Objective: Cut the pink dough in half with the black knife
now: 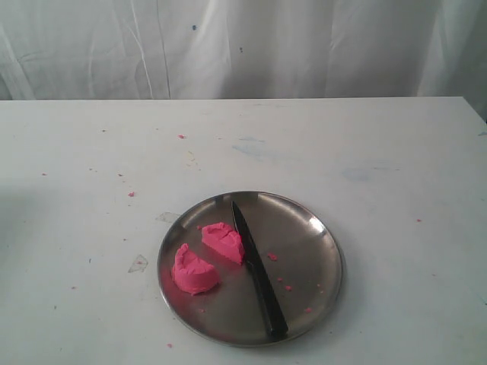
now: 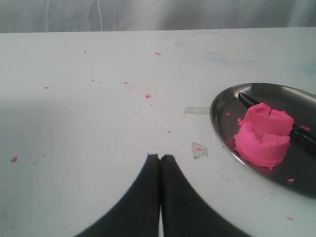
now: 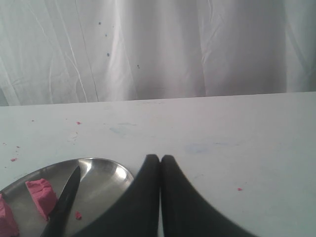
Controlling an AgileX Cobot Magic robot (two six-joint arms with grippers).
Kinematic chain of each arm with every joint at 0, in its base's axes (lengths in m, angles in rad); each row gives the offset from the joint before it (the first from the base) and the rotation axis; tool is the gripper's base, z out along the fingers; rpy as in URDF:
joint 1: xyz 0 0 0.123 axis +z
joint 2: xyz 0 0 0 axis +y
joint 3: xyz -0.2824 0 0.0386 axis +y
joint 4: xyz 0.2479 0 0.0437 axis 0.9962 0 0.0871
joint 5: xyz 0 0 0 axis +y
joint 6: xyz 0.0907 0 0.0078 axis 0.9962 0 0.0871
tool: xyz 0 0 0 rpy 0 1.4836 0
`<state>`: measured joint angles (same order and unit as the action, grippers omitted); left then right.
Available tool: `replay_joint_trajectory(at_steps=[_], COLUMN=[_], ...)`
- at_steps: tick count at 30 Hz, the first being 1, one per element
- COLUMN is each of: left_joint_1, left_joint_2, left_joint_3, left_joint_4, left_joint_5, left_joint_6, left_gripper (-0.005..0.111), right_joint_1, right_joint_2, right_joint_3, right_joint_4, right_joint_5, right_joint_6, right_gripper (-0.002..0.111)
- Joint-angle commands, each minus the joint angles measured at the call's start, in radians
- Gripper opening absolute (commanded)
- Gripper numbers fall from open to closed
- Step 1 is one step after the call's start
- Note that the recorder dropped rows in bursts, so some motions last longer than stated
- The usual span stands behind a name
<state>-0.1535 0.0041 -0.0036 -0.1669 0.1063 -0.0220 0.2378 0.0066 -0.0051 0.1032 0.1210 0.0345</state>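
Two pink dough halves lie apart on the steel plate [image 1: 319,228]: one half [image 1: 193,270] near the plate's left rim, the other [image 1: 223,241] touching the black knife [image 1: 257,272]. The knife lies flat across the plate, tip pointing away, handle at the near rim. From the left wrist the two halves overlap as one pink dough [image 2: 262,134] mass, with the knife [image 2: 300,135] behind. My left gripper [image 2: 160,156] is shut and empty over bare table left of the plate. My right gripper [image 3: 160,157] is shut and empty, right of the plate [image 3: 101,175]; dough [image 3: 41,196] and knife [image 3: 65,203] show there.
Tiny pink crumbs dot the white table [image 1: 396,152] and the plate. Small clear tape scraps [image 1: 138,264] stick to the table left of the plate. A white curtain [image 1: 243,46] hangs behind the table's far edge. Neither arm shows in the exterior view.
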Motion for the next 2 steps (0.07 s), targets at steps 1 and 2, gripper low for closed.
replay_joint_trajectory(at_steps=[1, 2], left_joint_1=[0.003, 0.003], left_joint_2=[-0.004, -0.004], left_joint_3=[0.004, 0.004], left_joint_4=[-0.003, -0.003], left_joint_5=[0.0, 0.0], left_joint_6=[0.0, 0.0], left_gripper=[0.0, 0.0], right_joint_1=[-0.007, -0.007], right_joint_2=[-0.007, -0.007], right_joint_3=[0.005, 0.005], right_joint_4=[-0.002, -0.002], right_joint_5=[-0.002, -0.002], right_joint_6=[0.006, 0.006], right_gripper=[0.0, 0.0])
